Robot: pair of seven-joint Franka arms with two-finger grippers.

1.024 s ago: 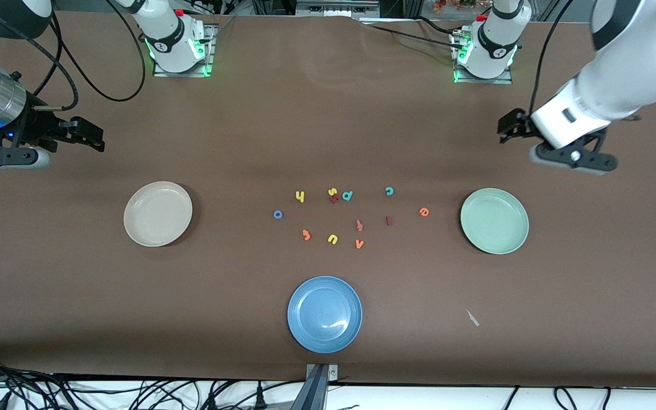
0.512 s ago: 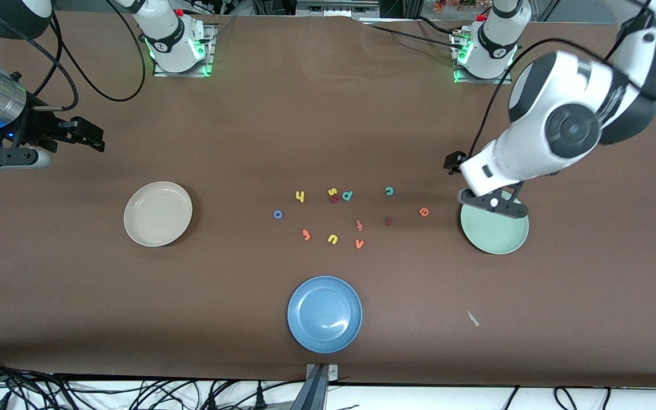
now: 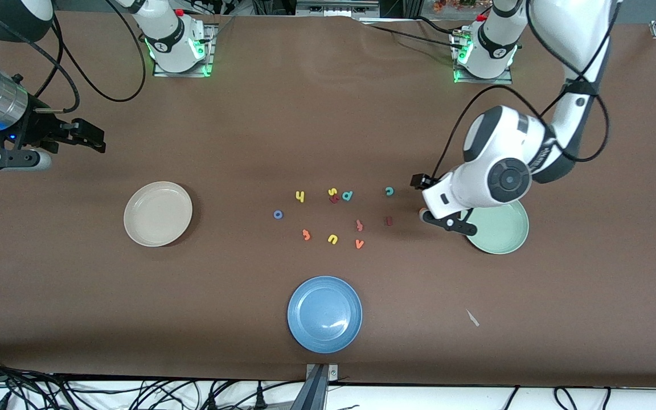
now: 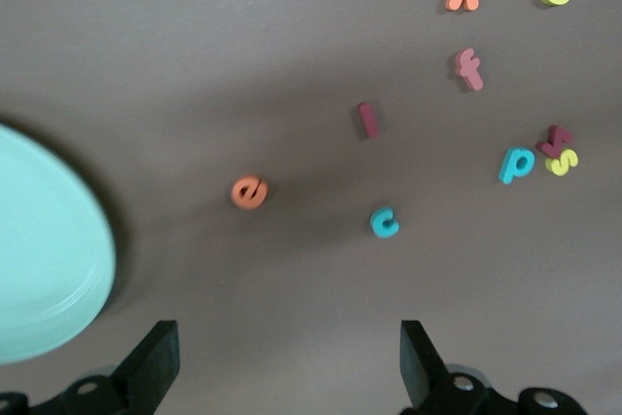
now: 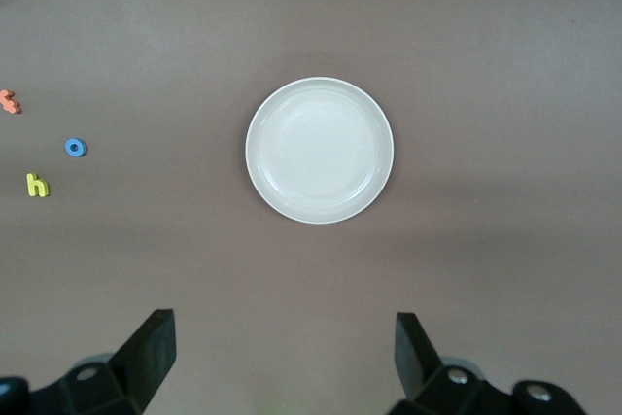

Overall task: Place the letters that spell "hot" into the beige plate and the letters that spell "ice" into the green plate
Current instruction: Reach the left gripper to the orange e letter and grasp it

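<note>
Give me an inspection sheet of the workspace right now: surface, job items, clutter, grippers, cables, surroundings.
Surface: brown table, flat.
Job's things: beige plate and green plate hold no letters. Yellow h, blue o, orange t, dark red i, teal c and orange e lie loose on the table.
Clutter: blue plate, six spare letters, a pale scrap.
Grippers: left gripper open, over the orange e beside the green plate; right gripper open, waiting at the right arm's end.
Cables: along the table edge nearest the front camera.
Surroundings: equipment behind the far table edge.

Robot lab: bolted arm bases, cables
</note>
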